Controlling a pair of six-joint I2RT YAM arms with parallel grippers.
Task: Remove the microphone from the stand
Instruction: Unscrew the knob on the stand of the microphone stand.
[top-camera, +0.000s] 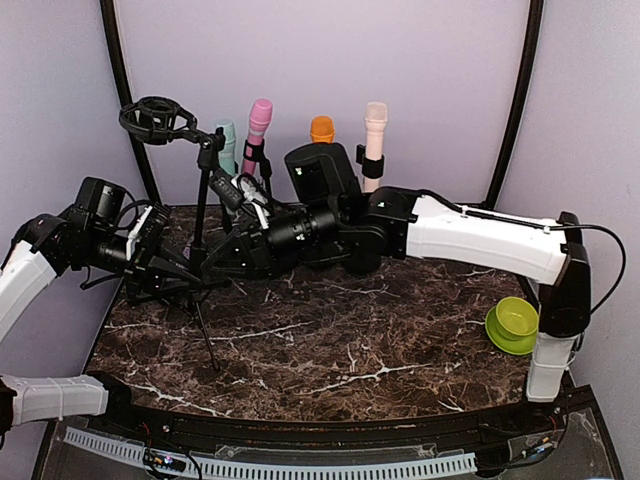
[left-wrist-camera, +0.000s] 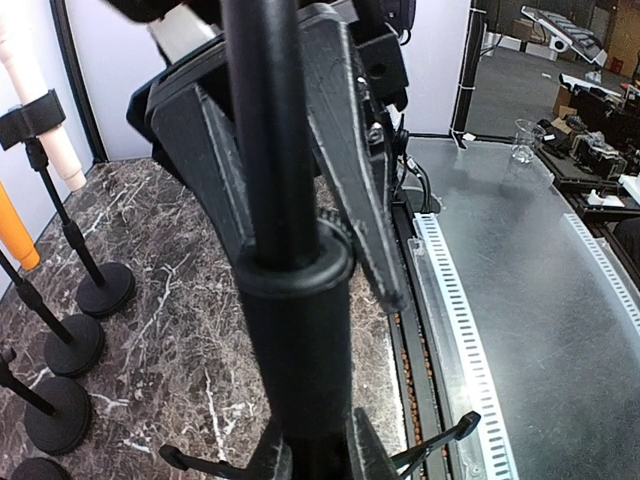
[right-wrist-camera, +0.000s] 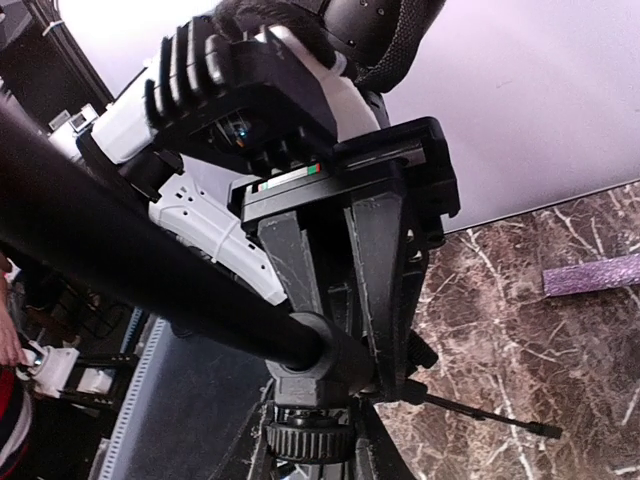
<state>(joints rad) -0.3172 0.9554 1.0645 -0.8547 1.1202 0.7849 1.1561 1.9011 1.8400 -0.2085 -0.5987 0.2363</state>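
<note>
- Pale lilac walls (top-camera: 320, 60) rise behind the left fingers (left-wrist-camera: 345, 170).
- A dark, white-veined marble counter (top-camera: 330, 340) spreads beneath them.
- Black frame poles (top-camera: 118, 50) stand behind them, one on either side.
- A glossy grey surface (left-wrist-camera: 540, 300) lies beside them past the counter edge, with cluttered workbenches (left-wrist-camera: 590, 150) beyond.

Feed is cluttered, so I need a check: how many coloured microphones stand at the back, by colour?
Mint microphone: 1
Pink microphone: 1
Orange microphone: 1
Cream microphone: 1
Total: 4

Perhaps marble table (top-camera: 350, 345): stands (top-camera: 204, 205), green bowl (top-camera: 513, 320)
</note>
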